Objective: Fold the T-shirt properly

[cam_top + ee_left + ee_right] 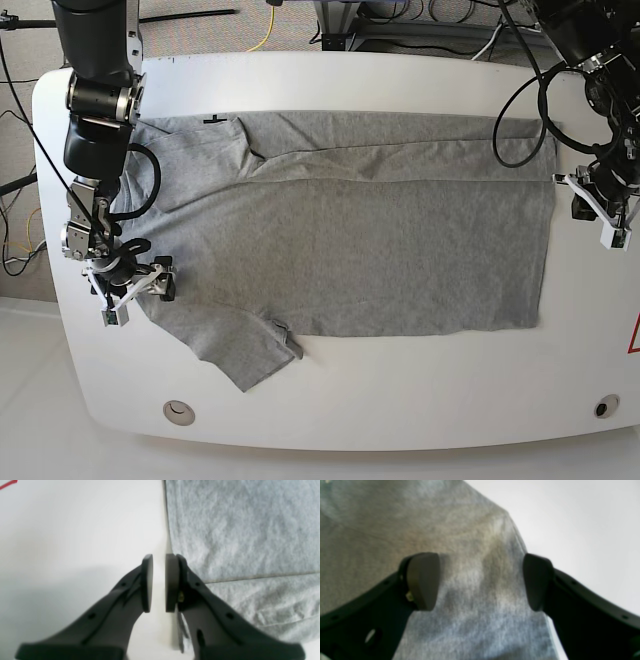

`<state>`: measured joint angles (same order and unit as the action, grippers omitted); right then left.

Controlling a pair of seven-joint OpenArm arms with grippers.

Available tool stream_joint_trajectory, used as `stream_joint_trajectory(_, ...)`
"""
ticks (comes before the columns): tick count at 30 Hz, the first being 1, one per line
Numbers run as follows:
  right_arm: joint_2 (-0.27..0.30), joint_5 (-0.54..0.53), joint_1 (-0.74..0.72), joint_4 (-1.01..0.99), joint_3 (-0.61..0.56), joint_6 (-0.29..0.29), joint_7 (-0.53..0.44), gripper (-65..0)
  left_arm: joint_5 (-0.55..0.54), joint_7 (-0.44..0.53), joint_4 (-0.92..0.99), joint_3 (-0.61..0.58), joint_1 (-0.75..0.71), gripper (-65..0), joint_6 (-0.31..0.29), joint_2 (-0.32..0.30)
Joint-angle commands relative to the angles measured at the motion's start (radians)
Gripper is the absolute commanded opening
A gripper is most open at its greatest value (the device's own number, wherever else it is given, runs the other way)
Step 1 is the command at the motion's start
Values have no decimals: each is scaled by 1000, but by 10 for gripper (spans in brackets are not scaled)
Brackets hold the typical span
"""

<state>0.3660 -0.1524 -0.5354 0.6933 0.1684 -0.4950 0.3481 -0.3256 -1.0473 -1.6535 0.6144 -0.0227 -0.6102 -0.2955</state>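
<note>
The T-shirt (350,240) lay spread on the desk (400,390), long axis running from collar end to hem. At its near collar-side sleeve, my right claw (480,580) stood with jaws wide apart, directly over the cloth and gripping nothing. Farther off, just beyond the hem edge, my left claw (158,582) rested over bare desk, pads nearly together and empty. In my judgement, the right arm was better placed.

My right wrist view is soft, so the T-shirt (475,600) weave blurs. In the base view the arm covers its collar corner, and the table (400,400) runs off the frame's right edge.
</note>
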Motion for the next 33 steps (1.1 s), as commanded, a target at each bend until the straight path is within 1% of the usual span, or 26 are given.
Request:
stream_joint_trajectory(1,18,-13,-59,-28,-7,2,-76,-149,-10,20,-17,5,5,-583,0,-24)
stream_joint_trajectory(10,55,-8,-124,-168,-8,-1,-185,-149,-10,20,-63,6,-21,-583,0,-35)
stream_joint_trajectory(13,69,33,-142,-192,-8,-1,-197,-149,-10,20,-72,6,-30,-583,0,-35)
stream_joint_trajectory(19,61,136,-154,-205,-2,-1,-222,-149,-10,20,-72,6,-30,-583,0,-34)
stream_joint_trajectory(23,31,178,-142,-206,1,-1,-240,-149,-10,20,-72,6,-32,-583,0,-32)
stream_joint_trajectory(30,18,179,-99,-206,1,-3,-243,-149,-10,20,-72,6,-33,-583,0,-32)
stream_joint_trajectory(33,3,181,-84,-206,3,-3,-245,-149,-10,20,-72,6,-33,-583,0,-34)
